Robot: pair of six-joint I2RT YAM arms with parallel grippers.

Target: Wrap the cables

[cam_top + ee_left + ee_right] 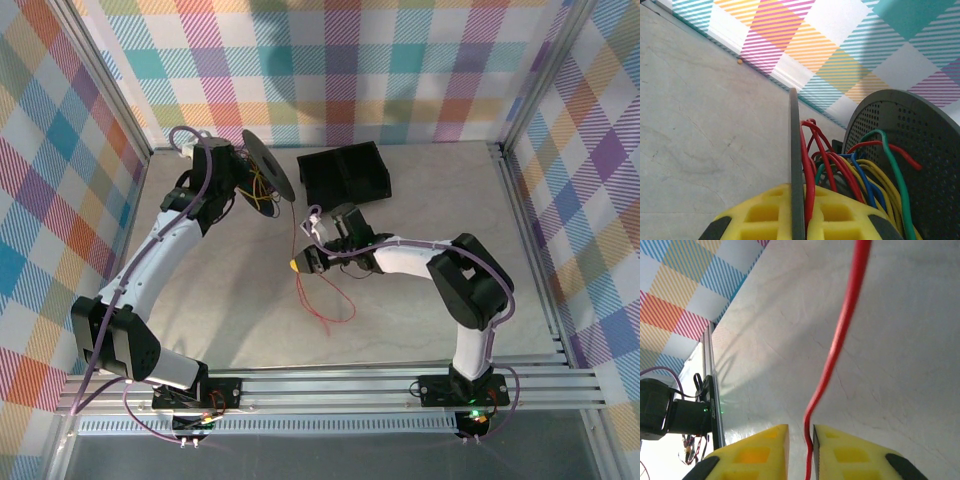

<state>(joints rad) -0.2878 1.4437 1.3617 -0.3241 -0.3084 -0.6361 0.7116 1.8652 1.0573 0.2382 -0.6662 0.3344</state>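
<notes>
A black spool (268, 165) is held up in the air at the back left, wound with red, yellow, blue and green cables (860, 175). My left gripper (248, 178) is shut on the rim of its near flange (796, 150), with a red strand pinched alongside. A red cable (296, 230) runs from the spool down to my right gripper (298, 265), then lies in loose loops (325, 300) on the table. In the right wrist view that red cable (840, 340) passes between the yellow fingers (850, 450), resting against the right one. My right gripper (801, 429) is slightly open, with a gap on the left side.
A black box (345, 172) sits at the back centre, just right of the spool. Checkered walls close the back and sides. An aluminium rail (330, 385) with the arm bases runs along the near edge. The spool's perforated far flange (920, 145) is to the right of the left gripper.
</notes>
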